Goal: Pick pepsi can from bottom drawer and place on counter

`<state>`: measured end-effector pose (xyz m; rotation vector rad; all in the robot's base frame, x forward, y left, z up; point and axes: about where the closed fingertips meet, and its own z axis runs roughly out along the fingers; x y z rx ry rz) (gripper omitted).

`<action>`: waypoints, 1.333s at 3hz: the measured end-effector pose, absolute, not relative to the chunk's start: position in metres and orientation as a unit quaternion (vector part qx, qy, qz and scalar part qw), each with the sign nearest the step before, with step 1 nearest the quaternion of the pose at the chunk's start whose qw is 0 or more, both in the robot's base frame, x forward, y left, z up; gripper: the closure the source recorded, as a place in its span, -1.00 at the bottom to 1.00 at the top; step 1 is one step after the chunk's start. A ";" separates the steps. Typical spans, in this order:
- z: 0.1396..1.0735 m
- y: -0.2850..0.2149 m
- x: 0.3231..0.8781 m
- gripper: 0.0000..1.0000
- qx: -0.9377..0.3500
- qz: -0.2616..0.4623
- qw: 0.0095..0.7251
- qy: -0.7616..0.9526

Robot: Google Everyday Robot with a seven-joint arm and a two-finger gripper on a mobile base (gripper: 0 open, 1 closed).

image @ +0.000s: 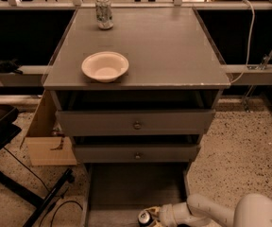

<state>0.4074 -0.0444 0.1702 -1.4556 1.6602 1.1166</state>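
The pepsi can (144, 217) shows its silver top at the front of the open bottom drawer (126, 186), at the lower edge of the view. My gripper (154, 216) reaches in from the right on a white arm (197, 211) and sits right against the can's right side. The can's dark body is mostly hidden. The counter (174, 46) is the flat grey top of the cabinet above.
A white bowl (105, 65) sits near the counter's front left. A pale silver-green can (104, 13) stands at the back left. Two knobbed drawers (136, 125) are closed above the bottom drawer. A cardboard box (46, 136) and a black stand (13, 174) are to the left.
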 end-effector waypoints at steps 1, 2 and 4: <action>0.216 -0.059 0.418 1.00 -0.561 0.383 0.362 0.638; 0.307 -0.078 0.411 1.00 -0.559 0.361 0.395 0.634; 0.513 -0.090 0.368 1.00 -0.559 0.402 0.391 0.611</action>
